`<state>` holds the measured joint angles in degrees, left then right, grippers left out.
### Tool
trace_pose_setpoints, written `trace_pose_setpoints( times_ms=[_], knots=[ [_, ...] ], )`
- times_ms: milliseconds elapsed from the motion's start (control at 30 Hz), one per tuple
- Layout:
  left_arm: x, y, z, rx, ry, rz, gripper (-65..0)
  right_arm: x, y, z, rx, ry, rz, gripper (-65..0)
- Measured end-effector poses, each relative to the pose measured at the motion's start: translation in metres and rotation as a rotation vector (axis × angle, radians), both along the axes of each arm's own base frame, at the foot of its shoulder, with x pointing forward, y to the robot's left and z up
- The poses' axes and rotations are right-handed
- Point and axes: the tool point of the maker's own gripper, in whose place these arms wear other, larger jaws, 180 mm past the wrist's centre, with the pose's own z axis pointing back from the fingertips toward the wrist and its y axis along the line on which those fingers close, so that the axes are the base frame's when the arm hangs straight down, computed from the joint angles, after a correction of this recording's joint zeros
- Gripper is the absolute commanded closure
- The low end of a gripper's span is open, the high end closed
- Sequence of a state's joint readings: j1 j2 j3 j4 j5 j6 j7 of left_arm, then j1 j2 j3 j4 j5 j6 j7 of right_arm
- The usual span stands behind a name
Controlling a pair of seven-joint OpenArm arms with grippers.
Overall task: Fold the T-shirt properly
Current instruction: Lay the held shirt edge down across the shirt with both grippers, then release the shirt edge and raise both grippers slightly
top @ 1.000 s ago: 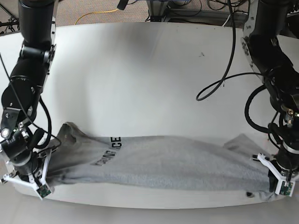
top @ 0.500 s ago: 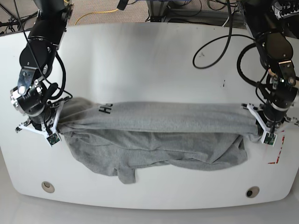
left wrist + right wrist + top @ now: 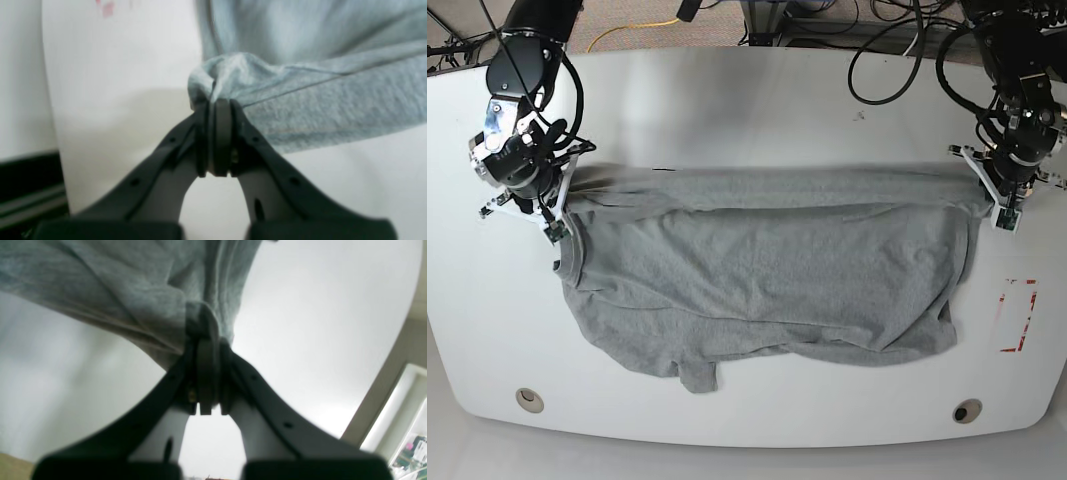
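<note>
The grey T-shirt lies spread across the white table, with its far edge pulled into a straight line between both grippers. My left gripper, at the right in the base view, is shut on a bunched corner of that edge. The left wrist view shows the T-shirt pinched between the left gripper pads. At the left in the base view, my right gripper is shut on the other corner. In the right wrist view the T-shirt hangs gathered from the right gripper. The near hem lies rumpled.
A red tape mark sits on the table to the right of the shirt. Two round holes lie near the front edge. Black cables trail over the far right of the table.
Both grippers have carried the shirt's edge from the front of the table toward the far side. The shirt has gone from a bunched strip to a wide, flatter spread.
</note>
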<state>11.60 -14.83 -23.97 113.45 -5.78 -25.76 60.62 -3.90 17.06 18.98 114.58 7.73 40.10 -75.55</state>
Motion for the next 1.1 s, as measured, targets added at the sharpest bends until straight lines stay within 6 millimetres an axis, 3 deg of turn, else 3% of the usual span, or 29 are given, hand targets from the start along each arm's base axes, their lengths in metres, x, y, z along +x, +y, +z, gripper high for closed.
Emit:
trace_pose_setpoints(
  times_ms=[267,500,600,700,833,1100],
  knots=[
    [-0.018,-0.003,-0.022,0.018,0.098,-0.073,0.0,-0.037,0.008,-0.03,0.043,0.086,-0.017,0.0],
    [-0.017,0.003,-0.02,0.037,0.101,-0.077,0.0,-0.052,0.016,-0.043,0.071,0.117,-0.016,0.0],
    [-0.016,0.004,-0.018,0.045,0.101,-0.082,0.0,-0.051,0.015,-0.043,0.065,0.115,-0.018,0.0],
    [-0.016,0.003,-0.031,0.033,0.138,-0.088,0.0,-0.05,0.015,-0.046,0.073,0.119,-0.02,0.0],
    [-0.003,0.002,-0.037,0.017,0.149,-0.103,0.0,-0.051,0.014,-0.049,0.078,0.13,-0.025,0.0],
    [0.024,0.014,-0.031,0.005,0.121,-0.071,0.0,-0.019,0.02,-0.047,0.144,0.062,-0.024,0.0]
  ],
)
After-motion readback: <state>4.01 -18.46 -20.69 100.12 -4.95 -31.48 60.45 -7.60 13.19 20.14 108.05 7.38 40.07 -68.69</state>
